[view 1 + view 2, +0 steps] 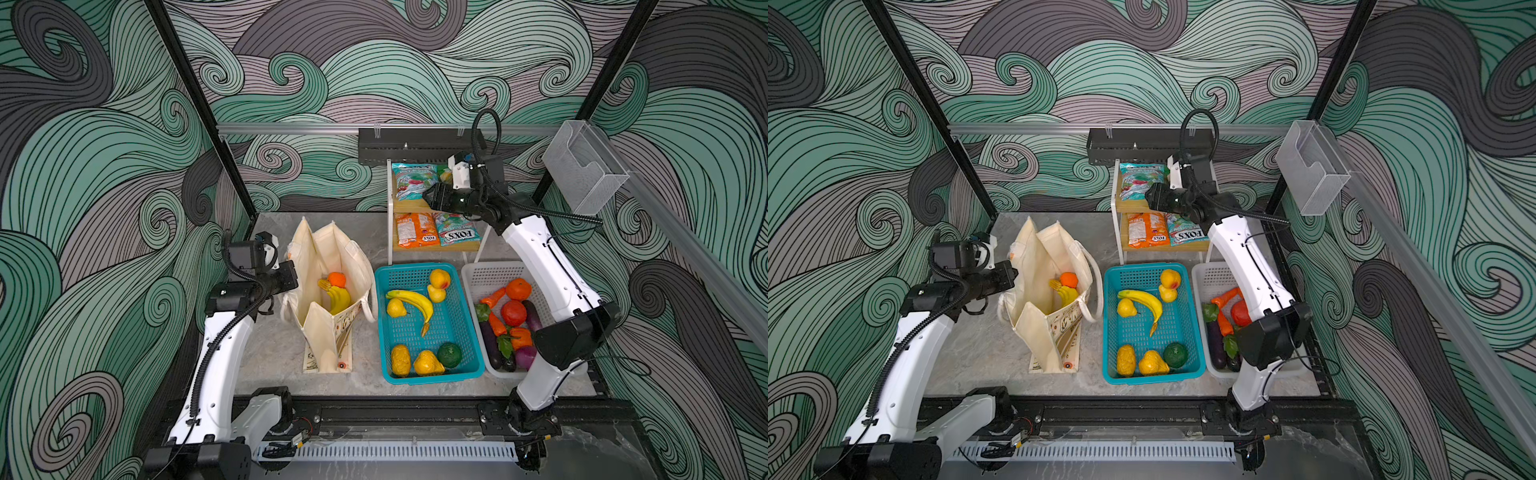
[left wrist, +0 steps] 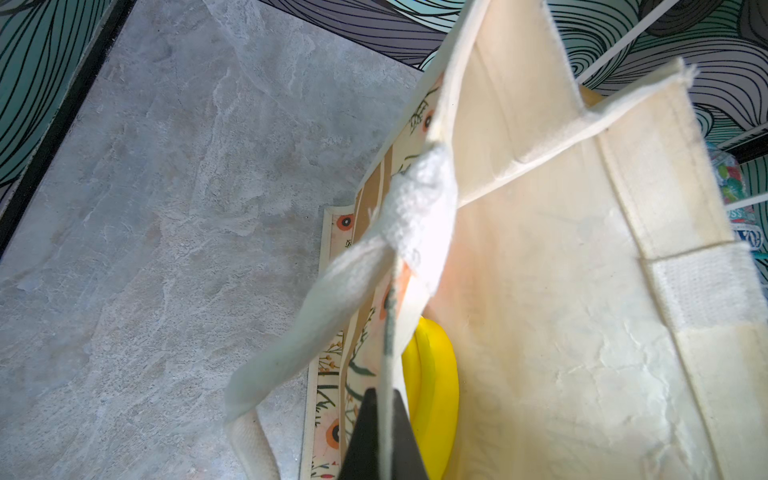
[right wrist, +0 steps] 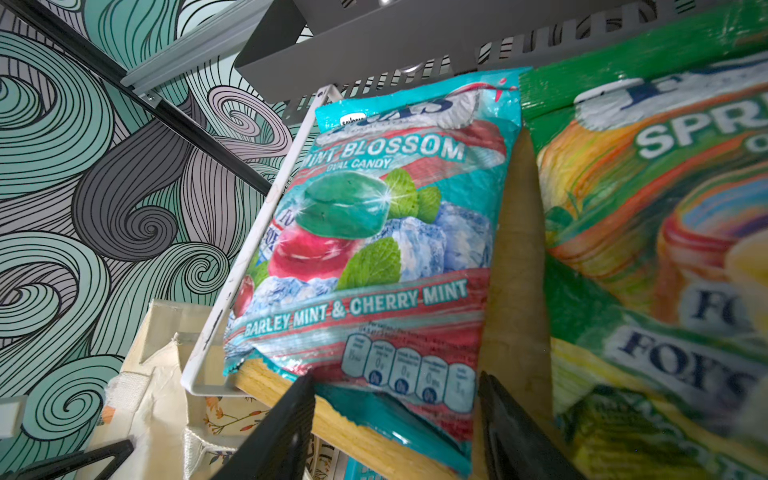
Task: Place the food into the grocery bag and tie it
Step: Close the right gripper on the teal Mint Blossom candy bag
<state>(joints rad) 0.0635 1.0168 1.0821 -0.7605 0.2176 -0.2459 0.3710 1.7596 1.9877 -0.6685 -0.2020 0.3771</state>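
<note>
Only the left wrist view shows the pinch. The left gripper (image 2: 384, 401) has its black fingers (image 2: 361, 436) clamped on the top edge of one wall of the cream canvas grocery bag (image 2: 561, 311) with floral print. The clamp sits just beside a thick white rope handle (image 2: 316, 316), and the yellow plastic banana bunch (image 2: 436, 374) lies inside the bag beyond it. Both top views show only that this gripper meets the bag's left rim. They alone show the bag standing open on the grey marbled tabletop (image 1: 270, 353), with one round orange (image 1: 336, 279) beside the one banana bunch at its bottom.

Only the right wrist view shows the right gripper (image 3: 395, 377) with its fingers spread wide, one on either side of the near end of a glossy teal-red snack packet (image 3: 374, 232). The packet lies flat on the wooden shelf rack (image 3: 515, 249). Whether the fingers touch it cannot be told. A glossy green-yellow snack packet (image 3: 665, 208) lies just beside it, on the side away from the bag. In both top views the gripper almost hides that packet.

The rack stands behind the bag, to its right, and holds four packets, two on each shelf. The teal plastic basket (image 1: 382, 332), just right of the bag, holds seven pieces: one single banana, five other yellow fruits and one dark green round one. The white plastic basket (image 1: 469, 286) lies farther from the bag. The right arm hides part of its vegetables, so they cannot be counted.
</note>
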